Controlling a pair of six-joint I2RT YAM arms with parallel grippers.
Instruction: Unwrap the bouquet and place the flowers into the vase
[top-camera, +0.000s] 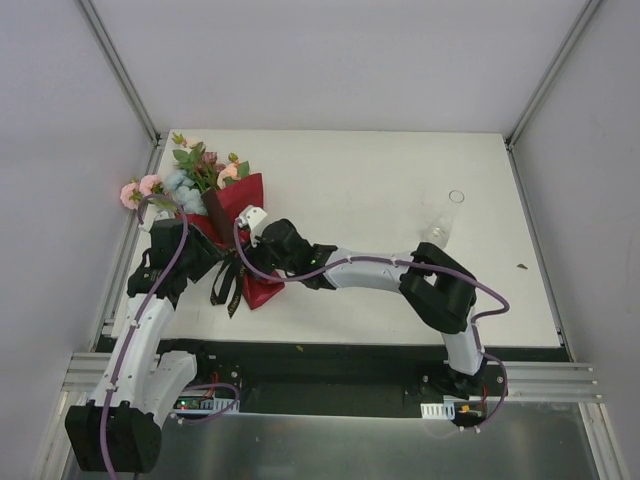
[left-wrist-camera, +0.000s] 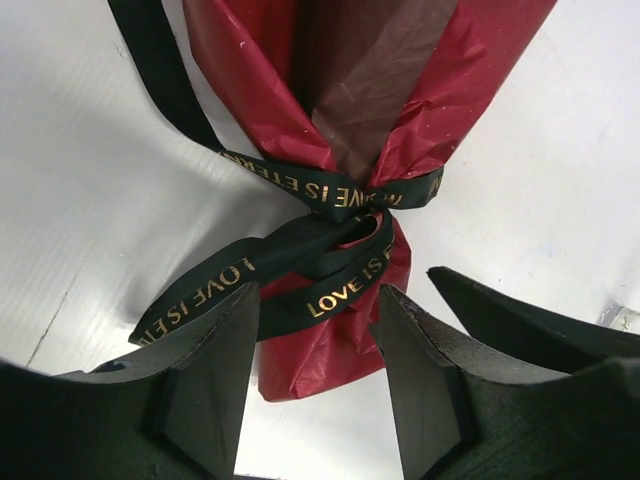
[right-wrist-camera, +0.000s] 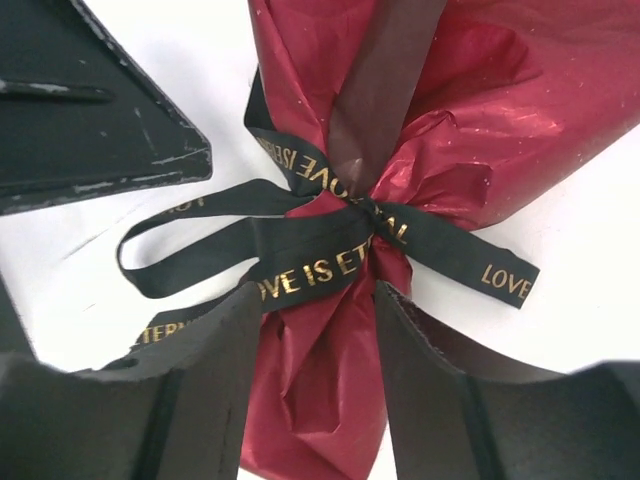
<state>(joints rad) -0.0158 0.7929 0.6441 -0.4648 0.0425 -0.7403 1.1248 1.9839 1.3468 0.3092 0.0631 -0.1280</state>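
Over at the 9 o'clock side of the tabletop (top-camera: 380, 280) lies the bouquet (top-camera: 238, 205), flat on its side. The flowers (top-camera: 190, 175) fan out toward 11 o'clock and the pinched tail of dark red paper (left-wrist-camera: 250, 60) trails toward 5 o'clock. Pink, pale blue and mauve blooms poke out of the wrap, with green leaves among them.

The black ribbon (left-wrist-camera: 330, 195) with its gold "LOVE IS" lettering is knotted round the neck of the wrap. Its loops and loose ends spill onto the white surface.

Both arms crowd in on that knot. The left end effector (left-wrist-camera: 318, 300) hangs right over the paper tail with its fingers apart. A ribbon loop and the red stub sit between them, and a sliver of tabletop shows beside one finger, so nothing is pinched there. At 3 o'clock in the left wrist view a dark wedge of the other arm pokes in.

The right end effector (right-wrist-camera: 317, 295) straddles the same tail from the opposite side. The crinkled paper fills the gap between its fingers almost edge to edge, so I cannot tell whether it is squeezing or only framing it.

The vase (top-camera: 447, 215) stands upright at the tabletop's 3 o'clock, clear glass, well apart from the bouquet, with no stems in it.
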